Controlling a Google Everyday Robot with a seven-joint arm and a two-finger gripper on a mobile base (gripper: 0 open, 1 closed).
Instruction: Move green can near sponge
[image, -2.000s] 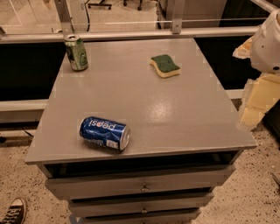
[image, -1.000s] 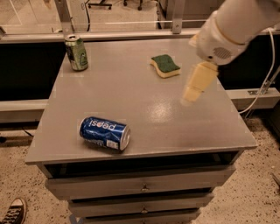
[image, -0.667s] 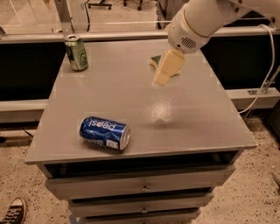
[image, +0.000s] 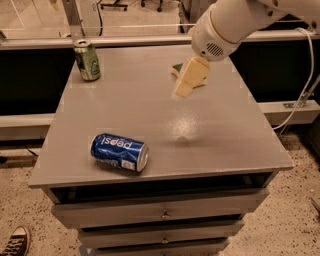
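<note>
Claw (image: 189, 79), fully open, hung upper centre, partly hiding sponge (image: 176, 68); approach step; next move likely required reaching green can (image: 87, 60), upper left.

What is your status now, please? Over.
Gripper over table, hiding most of sponge. Green can upright at back left, not grasped. Pepsi can lies at front, clear of path.

Looks like a robotics lab: grey drawer cabinet (image: 150, 105) on speckled floor (image: 285, 225), chair casters (image: 116, 5) at 12 o'clock, cable (image: 287, 119) at 3 o'clock, gripper (image: 182, 90) over its top, 1 o'clock.
</note>
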